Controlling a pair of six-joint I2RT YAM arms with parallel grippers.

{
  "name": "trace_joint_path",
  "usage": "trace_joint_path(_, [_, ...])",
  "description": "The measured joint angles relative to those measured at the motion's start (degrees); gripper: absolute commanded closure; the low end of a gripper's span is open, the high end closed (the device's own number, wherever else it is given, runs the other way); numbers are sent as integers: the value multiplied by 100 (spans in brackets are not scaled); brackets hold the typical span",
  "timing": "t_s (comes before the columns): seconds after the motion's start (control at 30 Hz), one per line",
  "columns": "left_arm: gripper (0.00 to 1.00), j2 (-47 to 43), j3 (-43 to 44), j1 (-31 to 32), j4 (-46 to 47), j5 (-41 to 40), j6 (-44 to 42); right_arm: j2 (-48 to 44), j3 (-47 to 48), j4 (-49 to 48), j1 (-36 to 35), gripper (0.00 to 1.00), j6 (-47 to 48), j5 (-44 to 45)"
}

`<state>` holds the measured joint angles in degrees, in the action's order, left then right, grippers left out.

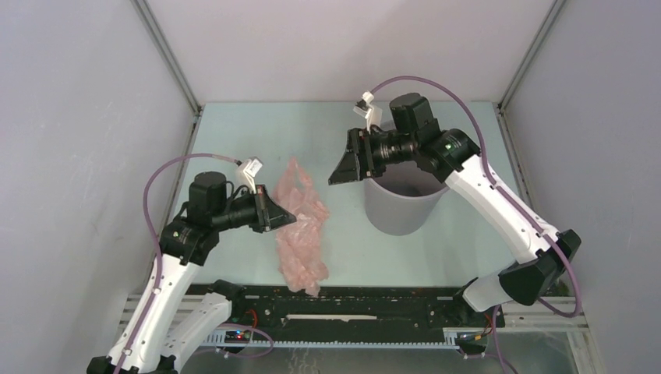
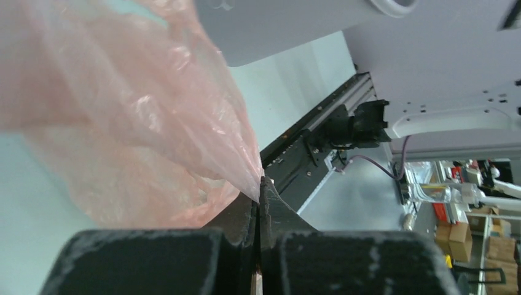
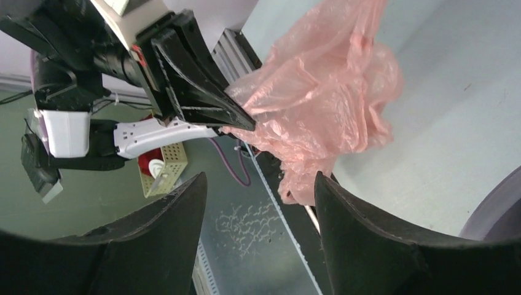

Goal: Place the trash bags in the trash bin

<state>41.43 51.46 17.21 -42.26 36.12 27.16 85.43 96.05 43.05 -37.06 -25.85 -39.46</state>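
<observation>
The left gripper (image 2: 259,192) is pinched shut on a corner of the thin, wrinkly pink plastic bag (image 1: 301,234), which is crumpled over the table (image 1: 234,132) left of the bin. The right gripper (image 1: 337,176) is spread wide by the left rim of the smooth, round grey bin (image 1: 397,212). The arm hides most of the bin's inside.

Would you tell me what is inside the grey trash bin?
Nothing visible: the trash bin shows only dark interior, mostly covered by the right arm. The pink bag is outside.
</observation>
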Motion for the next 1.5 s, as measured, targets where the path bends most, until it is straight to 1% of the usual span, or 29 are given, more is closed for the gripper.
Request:
trace_joint_path(0.13, [100, -46, -2, -4, 297, 319, 120, -164, -323, -125, -118, 24, -24, 22])
trace_joint_path(0.27, [100, -85, -4, -4, 485, 538, 186, -61, -334, -256, -251, 24, -85, 94])
trace_joint_path(0.4, [100, -129, -4, -4, 573, 667, 245, 197, -249, -302, -343, 24, -417, 382])
trace_joint_path(0.53, [100, -225, -33, -4, 684, 723, 306, 704, 258, -140, -450, 25, -824, 1067])
trace_joint_path(0.63, [100, -313, -96, -4, 785, 765, 391, 1054, 776, 35, -605, 29, -938, 1749])
trace_joint_path(0.73, [100, -369, -127, -4, 837, 772, 470, 1182, 946, 138, -761, 31, -1014, 2236])
trace_joint_path(0.87, [100, -400, -129, -4, 885, 782, 533, 1335, 1016, 243, -953, 36, -992, 2782])
trace_joint_path(1.07, [100, -442, -186, -4, 925, 785, 551, 1860, 1606, 439, -1338, 36, -645, 3665])
trace_joint_path(1.1, [100, -444, -192, -4, 920, 785, 553, 1941, 1703, 472, -1384, 37, -562, 3797])
trace_joint_path(1.17, [100, -452, -199, -4, 918, 785, 551, 2055, 1821, 518, -1453, 50, -420, 3945])
trace_joint_path(1.2, [100, -470, -199, -4, 916, 782, 549, 2105, 1878, 551, -1480, 63, -350, 4009])
trace_joint_path(1.23, [100, -474, -199, -4, 911, 780, 544, 2153, 1923, 570, -1499, 82, -267, 4076])
trace_joint_path(1.27, [100, -481, -199, -4, 901, 778, 542, 2194, 1967, 590, -1517, 97, -175, 4122])
trace_joint_path(1.3, [96, -485, -199, -4, 868, 752, 538, 2234, 2013, 601, -1528, 100, -90, 4179])
trace_joint_path(1.33, [87, -481, -197, -4, 822, 708, 533, 2256, 2048, 610, -1532, 100, 11, 4210])
trace_joint_path(1.37, [78, -466, -197, -4, 772, 640, 514, 2269, 2083, 619, -1537, 100, 48, 4236])
trace_joint_path(1.4, [64, -433, -186, -4, 660, 496, 476, 2271, 2122, 645, -1537, 100, 107, 4277])
trace_joint_path(1.47, [39, -328, -142, -4, 328, 59, 402, 2269, 2201, 686, -1506, 100, 192, 4330])
trace_joint_path(1.5, [34, -254, -111, -4, 155, -197, 389, 2267, 2234, 680, -1467, 100, 245, 4328])
